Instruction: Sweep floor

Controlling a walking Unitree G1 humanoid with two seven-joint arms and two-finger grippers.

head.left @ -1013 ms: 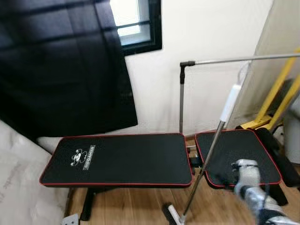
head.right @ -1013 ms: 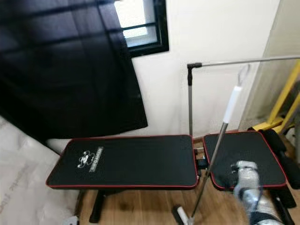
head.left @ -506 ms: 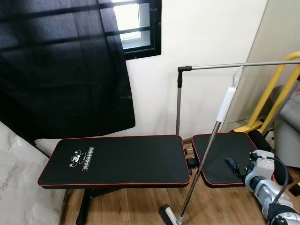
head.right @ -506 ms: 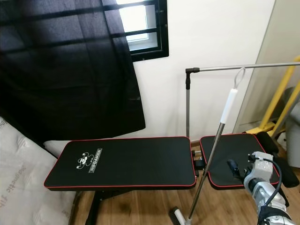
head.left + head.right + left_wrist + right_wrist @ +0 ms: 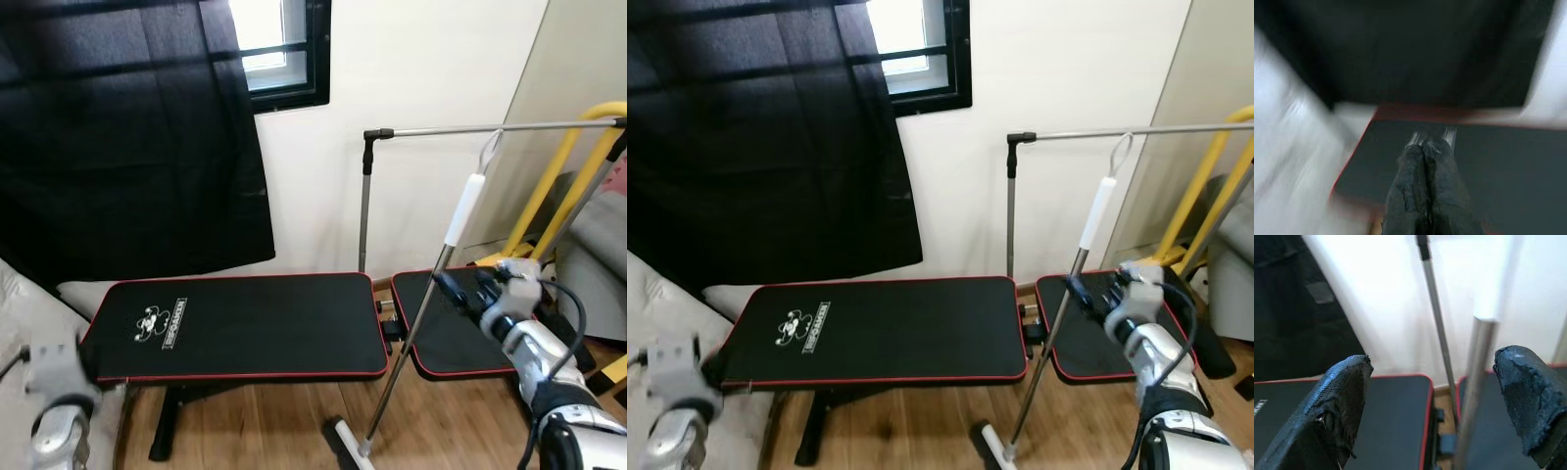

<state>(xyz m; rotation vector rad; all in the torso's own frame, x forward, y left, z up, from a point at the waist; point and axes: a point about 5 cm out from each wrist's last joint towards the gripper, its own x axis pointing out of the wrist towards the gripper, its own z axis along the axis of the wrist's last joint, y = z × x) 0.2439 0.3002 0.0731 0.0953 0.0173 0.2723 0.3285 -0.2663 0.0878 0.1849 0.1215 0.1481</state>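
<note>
You have the long broom with a silver metal pole and white grip sleeve [image 5: 423,308] leaning upright right of centre in the head views, its white head on the wooden plank floor [image 5: 284,431] at the lower centre, its top loop against the horizontal grey metal rail [image 5: 460,128]. Your right gripper [image 5: 454,291] sits centre right, just beside the pole, over the smaller black padded bench section with red piping [image 5: 446,333]. Its fingers [image 5: 1344,396] are spread wide in the right wrist view, and the pole stands in the gap, nearer one finger; you cannot tell whether they touch. Your left gripper [image 5: 1424,152] has its fingers pressed together, pointing at the long black padded bench with red edge [image 5: 245,323]. The left arm shows at the lower left. A black curtain [image 5: 127,137] fills the upper left.
</note>
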